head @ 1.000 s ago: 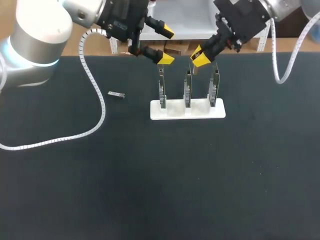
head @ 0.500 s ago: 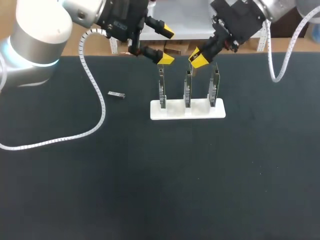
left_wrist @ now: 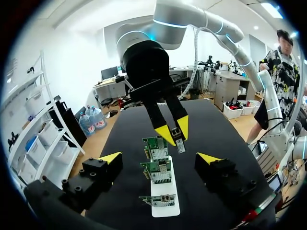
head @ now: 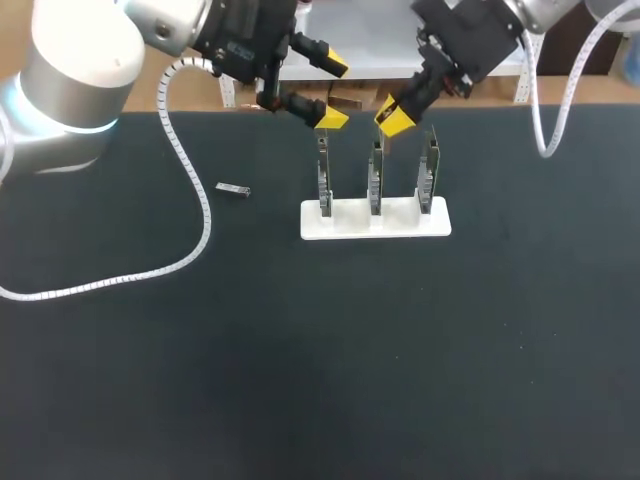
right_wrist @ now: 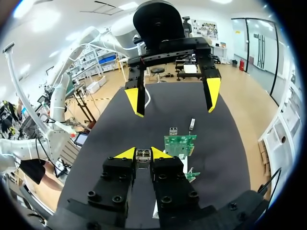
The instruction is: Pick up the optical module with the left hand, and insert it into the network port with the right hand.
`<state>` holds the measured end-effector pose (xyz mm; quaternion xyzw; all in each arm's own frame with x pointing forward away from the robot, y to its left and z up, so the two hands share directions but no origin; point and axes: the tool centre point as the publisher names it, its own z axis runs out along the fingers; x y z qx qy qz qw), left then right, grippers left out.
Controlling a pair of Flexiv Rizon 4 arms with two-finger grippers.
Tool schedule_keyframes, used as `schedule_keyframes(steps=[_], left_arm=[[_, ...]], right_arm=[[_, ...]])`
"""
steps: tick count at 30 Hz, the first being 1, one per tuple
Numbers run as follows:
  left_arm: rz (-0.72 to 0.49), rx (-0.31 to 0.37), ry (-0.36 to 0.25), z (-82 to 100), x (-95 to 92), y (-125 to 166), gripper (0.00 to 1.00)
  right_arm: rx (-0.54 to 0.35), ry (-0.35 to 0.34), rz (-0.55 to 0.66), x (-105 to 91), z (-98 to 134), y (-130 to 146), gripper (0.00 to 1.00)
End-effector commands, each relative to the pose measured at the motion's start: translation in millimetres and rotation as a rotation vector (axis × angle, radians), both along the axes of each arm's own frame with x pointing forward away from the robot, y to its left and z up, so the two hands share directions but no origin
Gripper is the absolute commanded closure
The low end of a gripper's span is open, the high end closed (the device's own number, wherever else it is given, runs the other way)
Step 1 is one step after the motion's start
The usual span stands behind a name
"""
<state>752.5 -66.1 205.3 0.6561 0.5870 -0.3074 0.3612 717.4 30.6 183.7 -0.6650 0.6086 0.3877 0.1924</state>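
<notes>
"Where's the optical module (left_wrist: 180,145) at the moment?"

"It's pinched between the yellow tips of the right gripper (head: 394,116). It hangs in the air just above the row of network cards (head: 375,178), nearest the middle one going by the overhead look. The left gripper (head: 334,92) is spread wide with nothing in it, just above the left-hand card."

"So the insertion is the step in hand?"

"I'd say so. To do it well, the module's long axis should line up with the port on the chosen card before any push. I can't tell from here which port is meant. It should go in straight and slow, with no twist. The cards only stand upright in the white holder (head: 345,226), so a sideways shove could lean one over or slide the holder on the tabletop (head: 300,380). If the module catches the port's edge it may pivot in the pinch, so I'd back off and realign it, not force it."

"And the count?"

"Three cards in one holder. There are two modules, the held one and a spare module (head: 232,188) lying flat on the tabletop, well apart from the holder on its left. And two grippers."
</notes>
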Motion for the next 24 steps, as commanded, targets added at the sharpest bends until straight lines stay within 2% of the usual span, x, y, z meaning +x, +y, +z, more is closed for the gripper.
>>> schedule_keyframes(steps=[1,12,24], left_arm=[[-0.001,0.007,0.004,1.3,1.3,-0.8,0.0],[-0.001,0.007,0.004,1.3,1.3,-0.8,0.0],[-0.001,0.007,0.004,1.3,1.3,-0.8,0.0]], right_arm=[[-0.006,0.005,-0.001,0.7,0.2,0.0,1.0],[-0.014,0.023,-0.003,-0.1,-6.8,-0.6,1.0],[-0.021,0.006,-0.001,6.4,-3.9,-1.8,1.0]])
